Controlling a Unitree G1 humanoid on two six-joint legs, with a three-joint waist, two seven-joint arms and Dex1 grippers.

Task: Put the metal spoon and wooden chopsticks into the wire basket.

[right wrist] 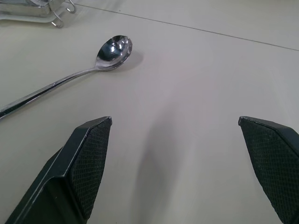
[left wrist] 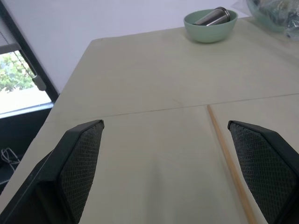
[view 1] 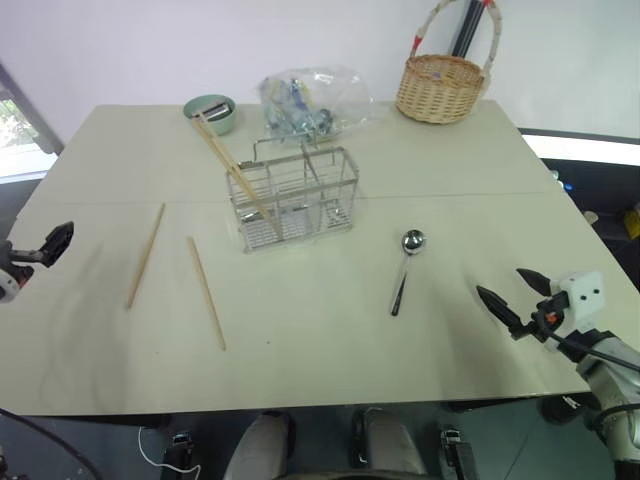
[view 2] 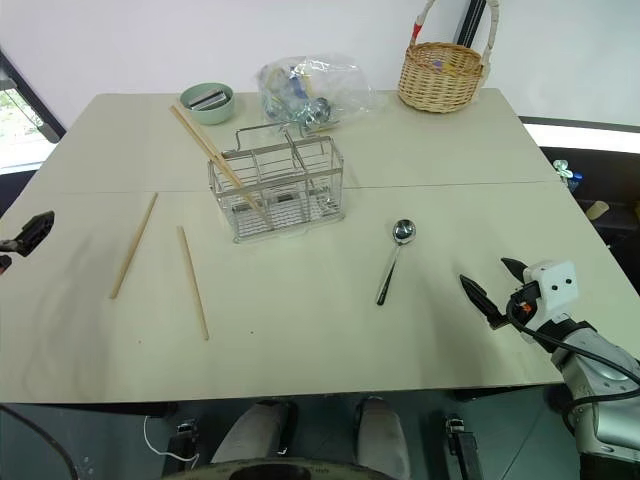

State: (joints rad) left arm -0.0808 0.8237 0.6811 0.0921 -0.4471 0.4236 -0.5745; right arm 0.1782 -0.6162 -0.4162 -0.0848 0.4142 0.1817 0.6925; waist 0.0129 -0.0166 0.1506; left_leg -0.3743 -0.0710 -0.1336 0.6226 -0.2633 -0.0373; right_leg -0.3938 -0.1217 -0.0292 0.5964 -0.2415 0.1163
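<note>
Silver wire glints mid-table, where the wire basket [view 1: 296, 196] stands upright on a pale beige table [view 1: 330, 330], with a pair of wooden chopsticks [view 1: 232, 165] already leaning in its left compartment, their tops angled out toward a small green bowl [view 1: 211, 113] at the far edge. Two more wooden chopsticks lie flat on the table to the basket's left, well apart from it: one [view 1: 146, 255] nearer the left edge, the other [view 1: 206, 292] just beside it and closer to the centre, neither touching the other. The metal spoon [view 1: 405, 268] rests on the tabletop to the right of the basket, bowl toward the far side, handle pointing back toward the near edge. A crumpled clear plastic bag [view 1: 308, 98] sits behind the basket, and a round wicker basket [view 1: 442, 84] with a tall handle stands at the far right corner. The left gripper [view 1: 45, 245] hovers over the table's left edge, its fingers spread wide and empty. The right gripper [view 1: 512, 292] hangs near the right edge, to the right of the spoon, fingers likewise spread and holding nothing.
</note>
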